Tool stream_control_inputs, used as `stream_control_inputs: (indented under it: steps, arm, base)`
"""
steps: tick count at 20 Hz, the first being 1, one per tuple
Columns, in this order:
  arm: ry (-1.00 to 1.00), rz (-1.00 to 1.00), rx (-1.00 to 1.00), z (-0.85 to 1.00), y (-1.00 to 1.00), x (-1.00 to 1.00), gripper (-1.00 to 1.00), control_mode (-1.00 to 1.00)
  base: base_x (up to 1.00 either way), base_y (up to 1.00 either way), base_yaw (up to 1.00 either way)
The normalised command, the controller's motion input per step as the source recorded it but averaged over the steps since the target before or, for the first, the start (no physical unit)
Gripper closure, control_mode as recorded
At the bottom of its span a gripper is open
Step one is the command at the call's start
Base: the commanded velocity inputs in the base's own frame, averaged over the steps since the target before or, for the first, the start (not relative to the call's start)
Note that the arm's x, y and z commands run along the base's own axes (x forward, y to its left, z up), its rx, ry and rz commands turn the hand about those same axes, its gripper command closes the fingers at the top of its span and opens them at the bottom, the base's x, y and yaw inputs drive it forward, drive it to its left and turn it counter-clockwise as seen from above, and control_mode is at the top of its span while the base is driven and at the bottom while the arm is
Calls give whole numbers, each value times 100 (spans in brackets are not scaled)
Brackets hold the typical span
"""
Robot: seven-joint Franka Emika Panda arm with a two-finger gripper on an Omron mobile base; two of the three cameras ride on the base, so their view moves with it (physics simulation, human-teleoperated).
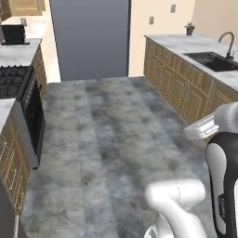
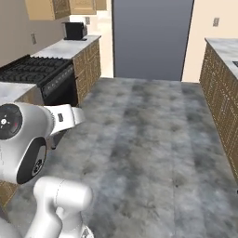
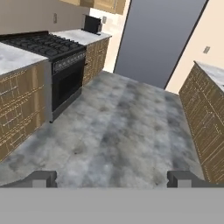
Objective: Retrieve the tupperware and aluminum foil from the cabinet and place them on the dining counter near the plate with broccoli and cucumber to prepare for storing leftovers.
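The fingers (image 3: 112,178) stand wide apart and hold nothing; in the hand view their two dark tips rise at the lower left and lower right of the frame, with bare grey floor (image 3: 127,131) between them. The tupperware, the aluminum foil and the plate with broccoli and cucumber cannot be made out in these pictures.

In the hand view a black stove (image 3: 52,57) sits at the upper left, set into a run of brown wooden cabinets (image 3: 22,100) topped by a pale marbled surface (image 3: 13,54). A small dark appliance (image 3: 92,24) stands on that surface at the top centre-left. A tall grey-blue panel (image 3: 157,39) fills the upper middle, and a second run of wooden cabinets (image 3: 203,118) runs down the right edge.

In the left base view the white arm (image 1: 218,158) rises at the lower right. The stove lies at the left edge, the grey-blue panel at the top centre. Along the right side a long surface (image 1: 195,46) carries a dark sink (image 1: 211,60) with a curved tap (image 1: 228,44), and a small potted plant (image 1: 189,29) stands at its far end, near the top right.

In the right base view the arm occupies the lower left, the stove the left middle, the dark appliance the upper left, and the mottled floor spreads across the centre
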Motion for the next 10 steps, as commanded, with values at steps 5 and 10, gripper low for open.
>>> stream_control_inputs:
  steps: [5,10]
  arm:
    - [0,0,0,0,0,0,-100,100]
    - [0,0,0,0,0,0,-100,100]
  base:
    - [100,30,-17]
    - [100,15,0]
